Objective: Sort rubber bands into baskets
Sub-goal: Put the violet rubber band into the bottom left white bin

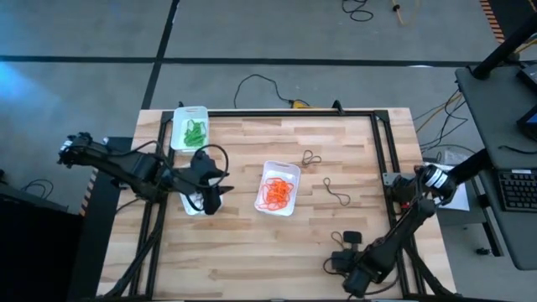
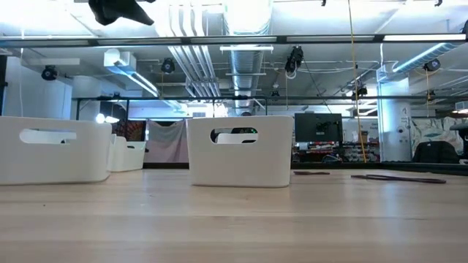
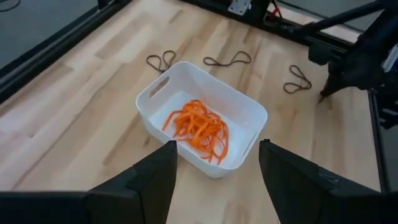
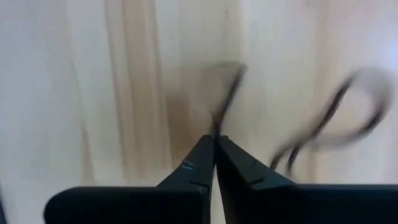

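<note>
At right pincer [image 4: 215,138] tips, closed: dark rubber band [image 4: 227,93], seemingly pinched.

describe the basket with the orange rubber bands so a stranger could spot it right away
On the wooden table, look near the middle, just right of the left gripper. The small white basket there holds a tangle of orange rubber bands. The basket at the far left corner holds green ones instead, and dark loops lie loose on the wood to the right of the orange ones.

Three white baskets [image 1: 278,187] are sitting on the table [image 1: 252,260], three dark rubber bands [image 1: 312,158] are lying loose, two arms are working.
</note>
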`<state>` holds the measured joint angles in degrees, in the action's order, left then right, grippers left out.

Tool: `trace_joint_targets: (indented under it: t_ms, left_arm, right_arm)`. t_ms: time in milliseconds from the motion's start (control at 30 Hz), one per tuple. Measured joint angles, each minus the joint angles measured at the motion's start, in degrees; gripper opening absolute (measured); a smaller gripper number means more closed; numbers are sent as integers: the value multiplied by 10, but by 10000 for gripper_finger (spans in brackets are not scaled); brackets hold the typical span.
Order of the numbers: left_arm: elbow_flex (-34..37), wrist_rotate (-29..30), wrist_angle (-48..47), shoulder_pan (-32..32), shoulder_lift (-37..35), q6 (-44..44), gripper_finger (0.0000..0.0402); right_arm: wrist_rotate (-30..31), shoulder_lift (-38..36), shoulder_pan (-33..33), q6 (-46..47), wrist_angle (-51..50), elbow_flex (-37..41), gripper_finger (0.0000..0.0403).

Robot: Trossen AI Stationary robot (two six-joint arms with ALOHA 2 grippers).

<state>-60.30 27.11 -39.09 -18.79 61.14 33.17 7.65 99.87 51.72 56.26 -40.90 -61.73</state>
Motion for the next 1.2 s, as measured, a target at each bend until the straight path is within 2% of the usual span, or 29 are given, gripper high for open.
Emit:
trace_joint_targets:
  t_ms: [167,333,567,667,833,967,1067,1200]
  left_arm:
    - [5,0,-6,0,2,-16,210]
    - [5,9,-26,0,-1,-31,210]
    - [10,9,-65,-8,-6,-16,210]
    - [17,9,-62,-18,-6,-6,210]
    - [36,9,-50,-41,-5,14,210]
    - [39,9,-48,-63,2,39,210]
    - [39,12,-41,-81,6,49,210]
    - [39,27,-40,-97,9,55,210]
  right_arm:
    - [47,-4,-35,-44,-52,-65,9]
    - [54,-7,-74,-67,-52,-102,9]
    - [0,-3,-77,-55,-49,-108,15]
    - [-35,4,-78,-55,-48,-94,42]
    - [-86,26,-83,-67,-50,-80,114]
    - [-93,56,-84,-73,-47,-77,142]
    - [-95,69,-84,-75,-46,-80,136]
    - [-90,76,-84,-76,-44,-78,99]
